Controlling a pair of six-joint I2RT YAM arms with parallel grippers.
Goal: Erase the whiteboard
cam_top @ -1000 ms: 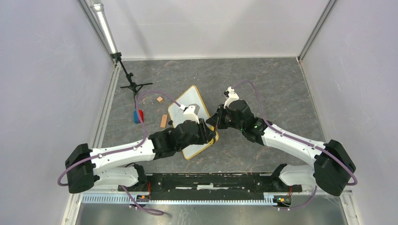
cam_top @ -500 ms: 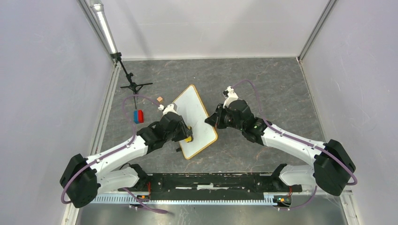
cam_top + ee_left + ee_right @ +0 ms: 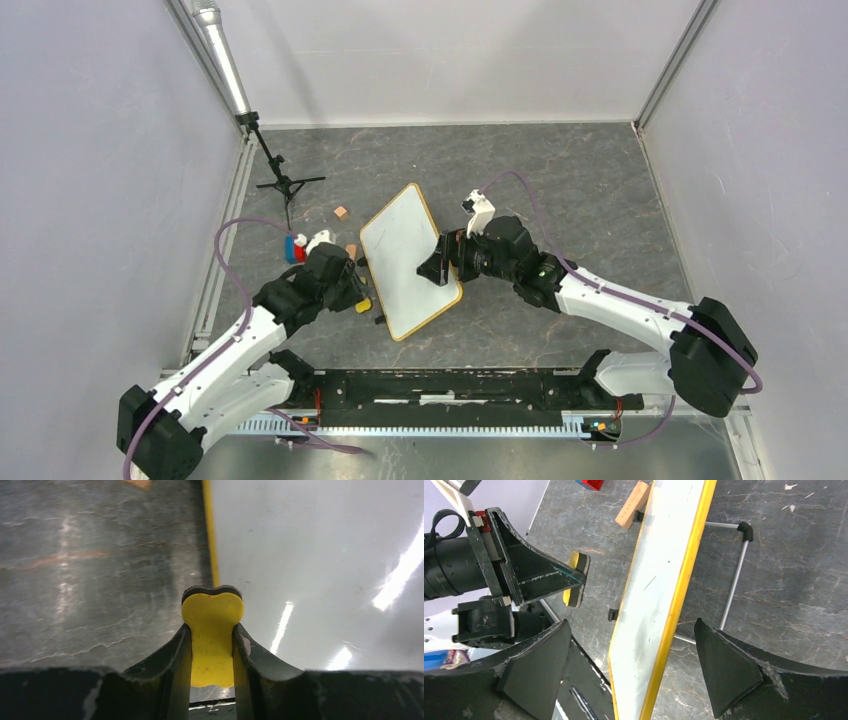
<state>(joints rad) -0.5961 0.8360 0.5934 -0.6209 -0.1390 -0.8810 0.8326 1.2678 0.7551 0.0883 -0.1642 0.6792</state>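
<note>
Top view: the right end effector [image 3: 436,268] fingers are plainly visible. The red/blue item [image 3: 295,247] at centre left is partly covered by the left arm. Left wrist view: glare streaks cross the board face, so faint marks can't be confirmed, and the finger bases are cut off at frame bottom. Right wrist view: both ends of the board are cut off by the frame edges. A thin metal rod [image 3: 734,580] shows past its right edge, attachment unclear. The whiteboard [image 3: 402,255] sits at centre of the bench [image 3: 560,180], between both arms. Its long axis runs approx. top-to-bottom in the top view, upper end leaning left, lower end toward the arm bases. The face reads blank white there. The left end effector [image 3: 360,302] is just beside the board's lower left edge, pinching a yellow eraser [image 3: 212,625] w/ black base. The right end effector is spread wide, one finger on each side of the board's right edge, both apart from it. A small tan block [image 3: 341,212] lies upper left of the board.
</note>
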